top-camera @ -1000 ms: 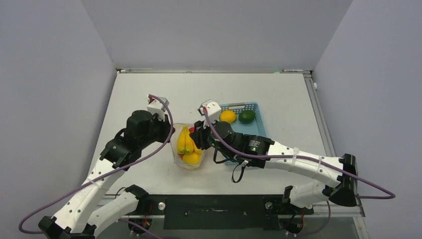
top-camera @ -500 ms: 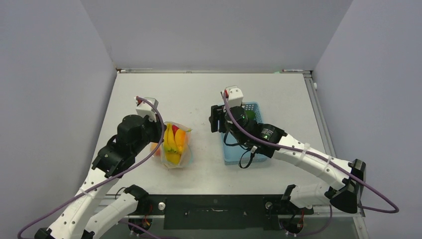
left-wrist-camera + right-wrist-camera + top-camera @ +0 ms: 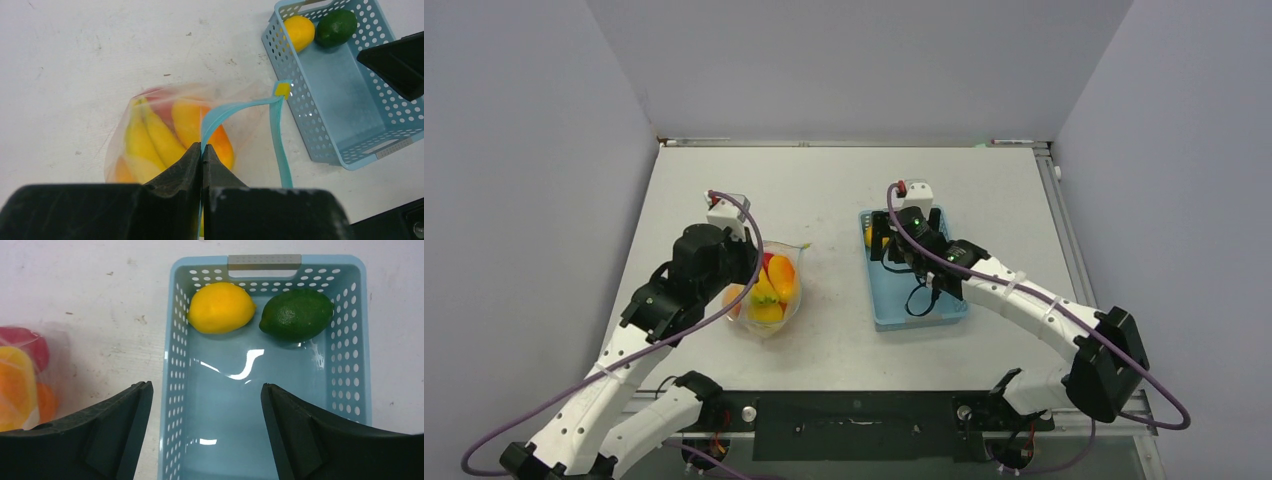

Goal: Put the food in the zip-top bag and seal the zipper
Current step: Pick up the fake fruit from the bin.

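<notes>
Desk (image 3: 824,190) from above and from both wrists.

Left fingers (image 3: 201,156): clenched on the zipper (image 3: 235,106), the teal strip vanishing between the tips. Far end of the strip marked by a yellow tab (image 3: 282,89), near the basket (image 3: 292,95) wall but apart from it. Second run of the strip dropping toward the lower edge of the left wrist view, its end hidden behind the finger housing.

Bag (image 3: 120,150): on the desk, left of the basket, not touching it, mouth gaping. Inside: bananas (image 3: 150,137), an orange-yellow fruit (image 3: 190,120) and something red (image 3: 27,342), all blurred by crinkled film. Kind and count of the lower pieces not discernible, partly covered by the fingers.

Right fingers (image 3: 892,243): released, spread wide above the basket, nothing between them. Roots cut off at the bottom of the right wrist view.

Far end of the basket: lemon (image 3: 221,307) and lime (image 3: 296,314), just beside each other, below the handle wall. Rest of the basket floor bare and glossy.

In the top view: lemon only a sliver beside the right arm, lime not discernible beneath it.
</notes>
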`<state>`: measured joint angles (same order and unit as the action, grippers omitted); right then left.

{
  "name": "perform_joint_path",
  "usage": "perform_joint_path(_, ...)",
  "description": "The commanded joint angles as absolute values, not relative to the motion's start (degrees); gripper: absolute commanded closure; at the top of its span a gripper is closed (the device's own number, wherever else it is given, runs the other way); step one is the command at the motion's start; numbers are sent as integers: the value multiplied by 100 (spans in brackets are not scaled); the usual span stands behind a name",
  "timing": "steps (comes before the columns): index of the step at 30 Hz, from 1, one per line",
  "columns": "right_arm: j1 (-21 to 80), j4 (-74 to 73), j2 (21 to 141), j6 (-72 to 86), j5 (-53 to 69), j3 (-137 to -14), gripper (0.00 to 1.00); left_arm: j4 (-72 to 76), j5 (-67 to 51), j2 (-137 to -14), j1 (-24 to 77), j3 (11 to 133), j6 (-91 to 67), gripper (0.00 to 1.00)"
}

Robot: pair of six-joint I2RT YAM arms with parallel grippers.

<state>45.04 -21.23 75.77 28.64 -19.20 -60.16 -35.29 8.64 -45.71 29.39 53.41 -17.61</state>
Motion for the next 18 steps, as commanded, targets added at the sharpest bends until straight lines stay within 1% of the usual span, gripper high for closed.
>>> perform_joint_path(1,4218,-1708,7889,3119,-1757,-5857,18,-3311,516,-4698,2900,5465,-1767,100)
perform_joint_path(16,3424,-1376,8677,3535,-2245,-5705,5,-3334,315,-4781,2900,5482,-1723,100)
perform_joint_path(18,3359,-1322,8759,3613,-2296,-5704,4,-3334,315,-4773,2900,5481,-1716,100)
